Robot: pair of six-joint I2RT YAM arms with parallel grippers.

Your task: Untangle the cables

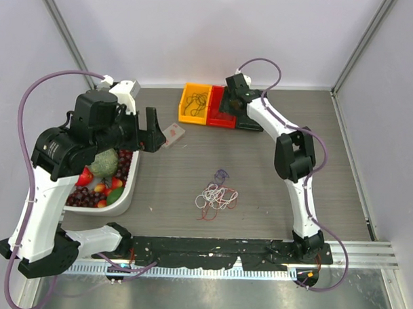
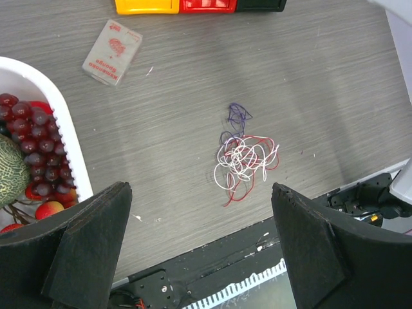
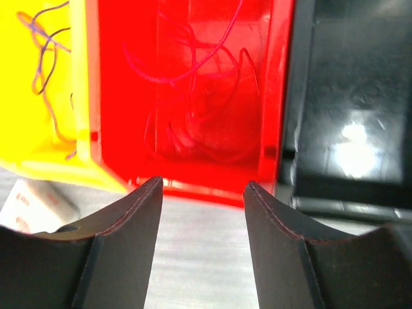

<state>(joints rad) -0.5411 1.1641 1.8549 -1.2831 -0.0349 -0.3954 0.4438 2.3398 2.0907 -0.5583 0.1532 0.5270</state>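
Note:
The cables (image 1: 216, 194) lie as one small tangle on the grey table, in front of the middle. In the left wrist view the cables (image 2: 244, 159) show white and red loops, with a dark purplish wire (image 2: 237, 116) trailing off the far side. My left gripper (image 1: 152, 130) is open and empty, held high beside the basket, left of and well above the tangle; its jaws (image 2: 199, 188) stand wide apart. My right gripper (image 1: 228, 104) is open and empty at the near edge of the red bin (image 3: 193, 84), which holds thin red wires. Its jaws (image 3: 203, 182) are apart.
A yellow bin (image 1: 195, 103) with thin wires in it, the red bin (image 1: 221, 109) and a black bin (image 3: 347, 96) stand in a row at the back. A white basket (image 1: 126, 192) of fruit is at the left. A small sponge packet (image 1: 173, 133) lies behind it.

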